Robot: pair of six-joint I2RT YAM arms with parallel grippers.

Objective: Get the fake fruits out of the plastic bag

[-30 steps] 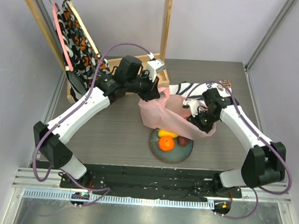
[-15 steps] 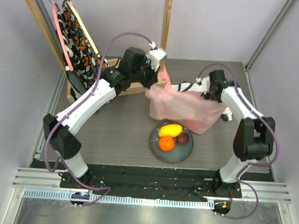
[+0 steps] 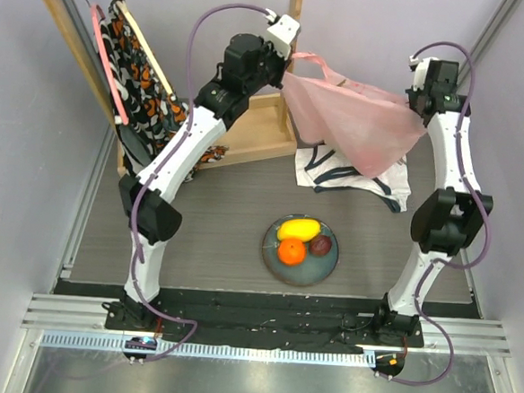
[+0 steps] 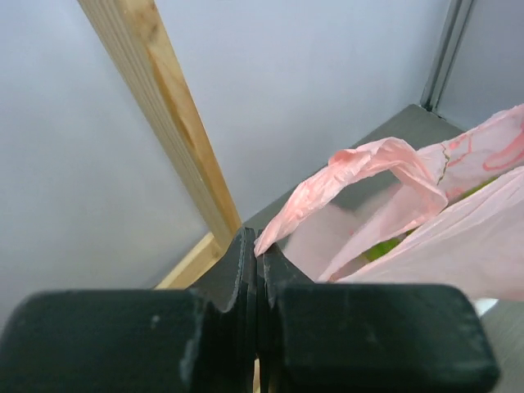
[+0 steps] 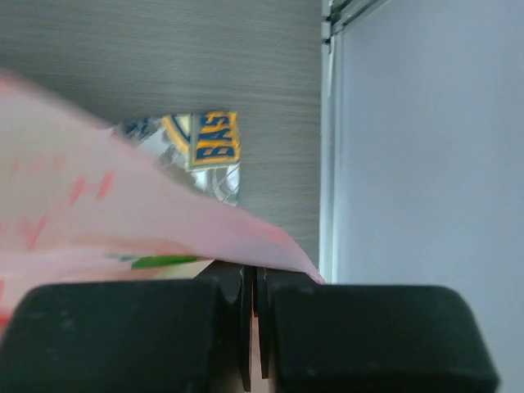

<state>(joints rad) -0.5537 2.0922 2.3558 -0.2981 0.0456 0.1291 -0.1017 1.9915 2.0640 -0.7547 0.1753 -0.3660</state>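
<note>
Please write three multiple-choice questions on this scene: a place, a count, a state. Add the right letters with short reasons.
1. Where is the pink plastic bag? A) in the air B) on the wooden rail C) under the table
2. How many fruits lie on the plate? A) one B) three C) six
3. How do the jaws of the left gripper stand? A) wide open B) shut on the bag C) shut on nothing

1 A: it hangs between the left gripper and the right gripper.
2 B: mango, orange, dark purple fruit.
3 B: its wrist view shows pink plastic pinched.
</note>
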